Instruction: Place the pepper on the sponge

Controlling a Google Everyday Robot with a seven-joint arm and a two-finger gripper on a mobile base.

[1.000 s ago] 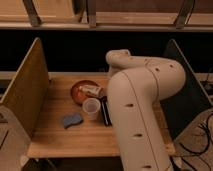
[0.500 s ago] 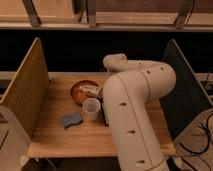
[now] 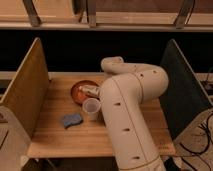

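The blue-grey sponge [image 3: 72, 119] lies flat on the wooden table [image 3: 55, 137], front left of a translucent cup [image 3: 91, 107]. The pepper is out of view. My white arm [image 3: 127, 110] rises from the front edge and bends over the middle of the table, its upper joint [image 3: 113, 65] above the plate's right side. The gripper is hidden behind the arm, somewhere near the plate and the cup.
A round orange-brown plate [image 3: 79, 94] sits behind the cup with a pale tube-like item [image 3: 90, 90] on it. A wooden side panel [image 3: 25, 92] stands at the left and a dark panel [image 3: 182, 90] at the right. A shelf rail runs along the back.
The arm has shifted slightly left, now covering more of the plate's right side. Sponge, cup and plate have not moved.
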